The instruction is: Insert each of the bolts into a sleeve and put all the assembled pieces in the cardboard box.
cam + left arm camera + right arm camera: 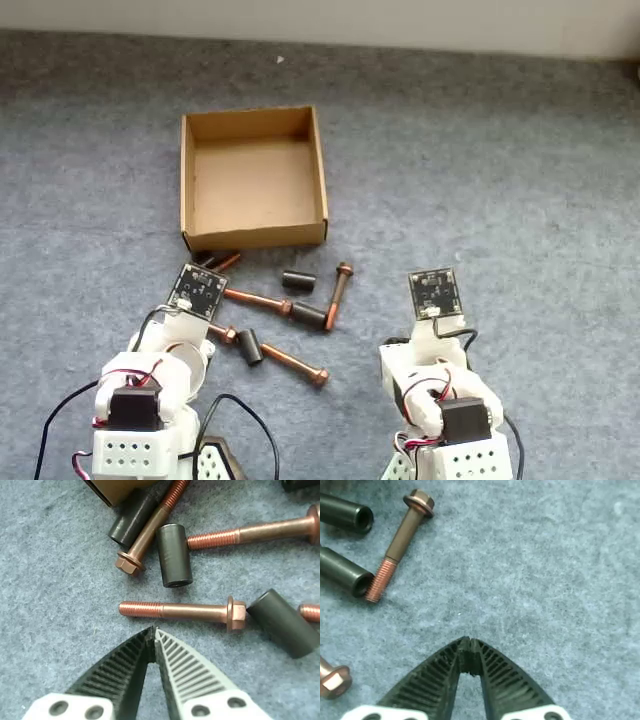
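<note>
Nothing is assembled yet, by the look of it. The job stands at its very start, with both arms at the near side of the table [520,150] and the parts loose between them and the cardboard box [255,235]. The box is open-topped and holds nothing; its brown floor is bare.

The left gripper [152,631] has its jaws pressed together, pinching nothing, and hangs just short of a bolt [180,611] lying crosswise before its tips. Beyond that bolt a dark sleeve [175,555] lies on its side. Another sleeve [131,519] rests against a second bolt [150,530] beside the box corner.

The right gripper [467,644] is likewise closed on nothing, over the bare grey covering. Off to one side a third bolt [402,540] lies with its threaded end at the mouth of a third sleeve [340,570] (touching the rim, though I cannot tell from this angle whether any thread has gone inside).

As I judge it, the next move is a first pickup. One gripper must spread its jaws and come down across a bolt's shank, the handiest being the one before the left gripper. The other should take a sleeve by its wall, leaving the bore free. Their axes then need lining up before the thread can slide in, and only after that does anything go into the box.
</note>
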Tool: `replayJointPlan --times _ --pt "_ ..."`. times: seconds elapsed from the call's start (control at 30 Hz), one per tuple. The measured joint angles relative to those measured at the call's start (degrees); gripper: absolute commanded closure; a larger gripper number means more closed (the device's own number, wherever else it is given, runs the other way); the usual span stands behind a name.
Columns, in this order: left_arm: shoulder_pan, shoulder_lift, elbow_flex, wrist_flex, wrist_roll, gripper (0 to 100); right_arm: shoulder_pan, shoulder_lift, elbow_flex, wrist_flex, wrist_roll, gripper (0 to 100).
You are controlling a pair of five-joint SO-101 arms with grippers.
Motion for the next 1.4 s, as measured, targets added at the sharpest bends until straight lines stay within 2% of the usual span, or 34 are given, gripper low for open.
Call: replayJointPlan --times 0.5,0.57,0.77,1.0,1.23,1.4 --pt "0.0 0.0 0.0 0.0 0.0 99 1.8 0.0 0.0 0.0 0.0 99.2" --pt "0.0 0.0 0.0 0.0 0.0 99 3.1 0.0 0.0 -0.2 2.3 99.2" --pt "0.0 0.0 0.0 0.0 0.0 99 6.5 0.0 0.0 -7.6 18.2 99.2" --pt "0.0 0.0 0.0 0.0 0.0 99 10.5 0.0 -0.4 -9.5 21.3 96.1" --pt "0.0 0.0 0.0 0.0 0.0 99 10.5 1.1 -16.7 -2.5 21.6 93.3" --pt "0.0 0.0 0.0 0.0 0.0 99 5.8 14.9 -26.3 -2.3 21.6 93.1"
